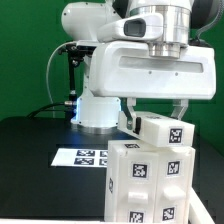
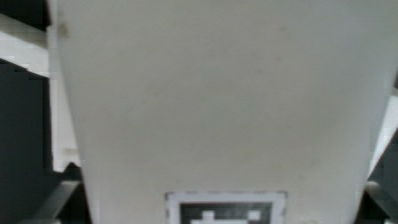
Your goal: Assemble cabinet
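I see the cabinet (image 1: 147,180) standing on the black table (image 1: 30,140), low in the exterior view and toward that view's right, just in front of the arm's white base (image 1: 97,108). It is a white box with square black-and-white tags on the faces I can see. A smaller white tagged block (image 1: 160,131) sits on top of the cabinet, tilted, one end higher than the other; I can't tell if it is seated or only resting there. The gripper (image 1: 152,108) hangs directly above that block, wrist housing large in frame, with its two silver-grey fingers (image 1: 131,106) coming down on either side of the block's upper end. The fingers look apart with the white part between them, but I can't tell from this angle if the pads are actually touching it, so claw state is unclear to me. The wrist view doesn't settle it: nearly the whole picture is a plain white panel face (image 2: 214,100) very close to the lens, with one tag (image 2: 226,208) partly visible at its edge, and only slivers of dark background beside it. The fingertips are not clearly visible there. The marker board (image 1: 87,156) lies flat on the table farther back than the cabinet, on the exterior view's left of it and well away from its base. The arm's base stands behind the marker board. Green wall behind everything.
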Tool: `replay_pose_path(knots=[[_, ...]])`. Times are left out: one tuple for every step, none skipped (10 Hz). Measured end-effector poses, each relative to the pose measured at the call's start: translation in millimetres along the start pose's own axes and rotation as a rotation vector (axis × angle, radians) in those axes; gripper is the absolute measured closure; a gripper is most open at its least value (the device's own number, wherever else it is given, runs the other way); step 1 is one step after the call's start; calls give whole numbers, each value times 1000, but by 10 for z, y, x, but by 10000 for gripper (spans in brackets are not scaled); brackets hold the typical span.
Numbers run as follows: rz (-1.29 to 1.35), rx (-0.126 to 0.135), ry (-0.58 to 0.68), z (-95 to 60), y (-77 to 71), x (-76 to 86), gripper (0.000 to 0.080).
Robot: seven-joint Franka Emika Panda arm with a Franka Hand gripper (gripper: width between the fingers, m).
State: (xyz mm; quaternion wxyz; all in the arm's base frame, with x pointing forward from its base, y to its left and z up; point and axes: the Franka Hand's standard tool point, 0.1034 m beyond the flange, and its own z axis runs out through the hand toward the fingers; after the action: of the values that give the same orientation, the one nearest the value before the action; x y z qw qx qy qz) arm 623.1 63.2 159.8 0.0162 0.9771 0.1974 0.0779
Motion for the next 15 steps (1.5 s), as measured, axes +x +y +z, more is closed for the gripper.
replay_pose_path(knots=[[0, 0, 0, 0, 0, 0, 244], [0, 0, 0, 0, 0, 0, 244], [41, -1, 6, 1, 0, -1, 244], [103, -4, 18, 2, 4, -8, 244], [154, -4, 22, 2, 1, -5, 244], [231, -3, 22, 1, -19, 2, 244], [287, -1, 23, 1, -49, 11, 244], [366, 4, 26, 4, -57, 18, 244], [452, 12, 29, 3, -66, 27, 244], [498, 13, 28, 4, -68, 27, 244], [555, 17, 28, 4, -73, 28, 244], [639, 26, 27, 6, -84, 30, 244], [736, 28, 23, 8, -90, 24, 244], [928, 29, 20, 2, -110, 26, 244], [1117, 33, 17, -1, -126, 31, 244]])
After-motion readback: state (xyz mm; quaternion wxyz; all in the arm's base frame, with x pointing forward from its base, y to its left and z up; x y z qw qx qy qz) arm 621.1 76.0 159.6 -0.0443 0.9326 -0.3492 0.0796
